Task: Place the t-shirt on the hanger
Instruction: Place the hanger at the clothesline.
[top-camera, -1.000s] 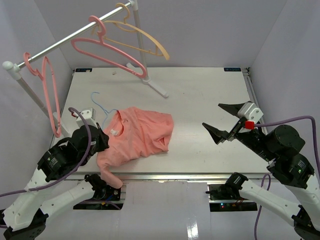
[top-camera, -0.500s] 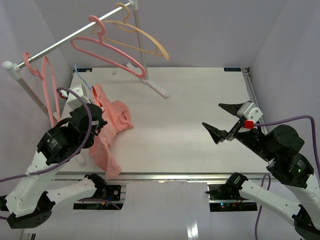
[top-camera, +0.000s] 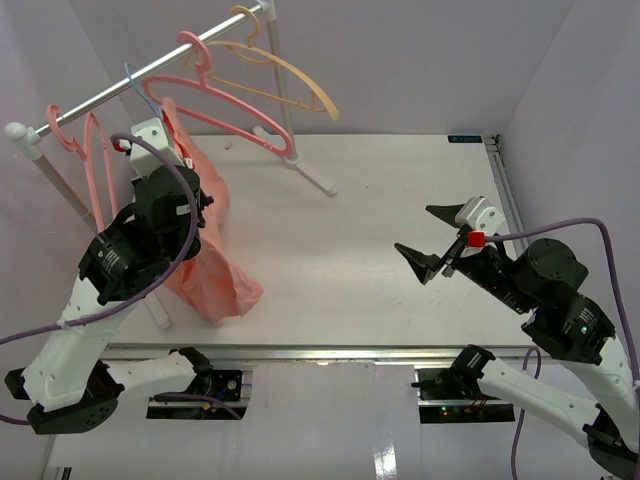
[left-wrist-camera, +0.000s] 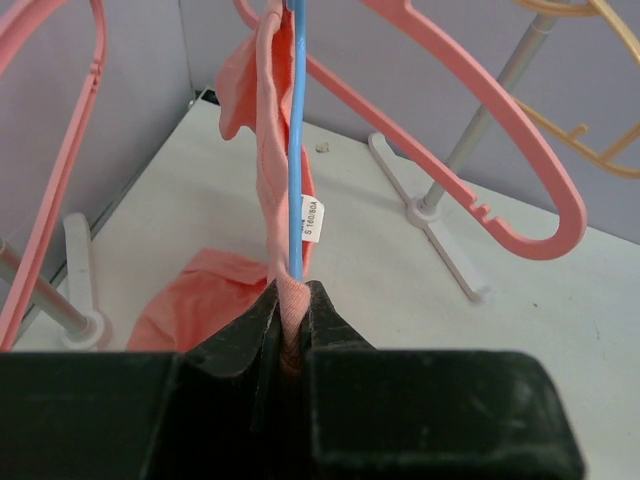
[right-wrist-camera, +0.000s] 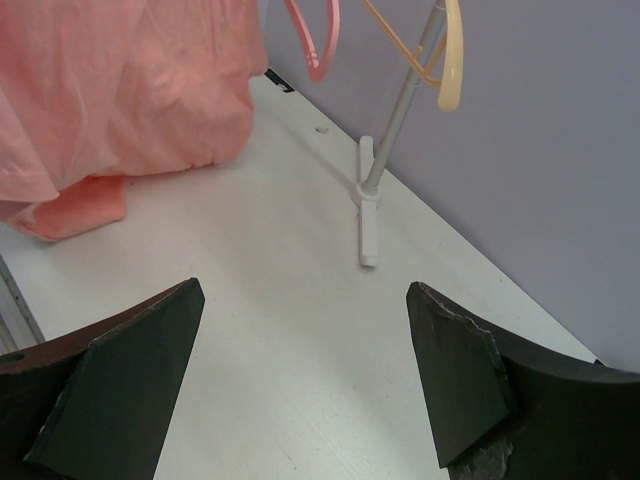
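The salmon-pink t-shirt (top-camera: 205, 270) hangs in the air at the left, its lower hem touching the table. A thin light-blue hanger (top-camera: 137, 82) runs up through its collar, the hook close to the rack's rail. My left gripper (top-camera: 160, 140) is shut on the collar cloth (left-wrist-camera: 268, 150), with the blue hanger wire (left-wrist-camera: 294, 150) rising straight out of the pinch point of the left gripper (left-wrist-camera: 290, 290). At the right, my right gripper (top-camera: 415, 230) hovers above the table, open and empty. In the right wrist view the right gripper (right-wrist-camera: 303, 290) faces the t-shirt (right-wrist-camera: 120, 90) from afar.
A clothes rail (top-camera: 110, 95) crosses the back left, carrying two thick pink hangers (top-camera: 230, 105) (top-camera: 98, 185) and a pale orange hanger (top-camera: 295, 78). Its white foot (top-camera: 318, 178) lies on the table's far middle. Purple walls enclose the table.
My left arm has lifted the t-shirt and blue hanger off the table, up and back-left to the rail. The right gripper has shifted slightly left and stays open.
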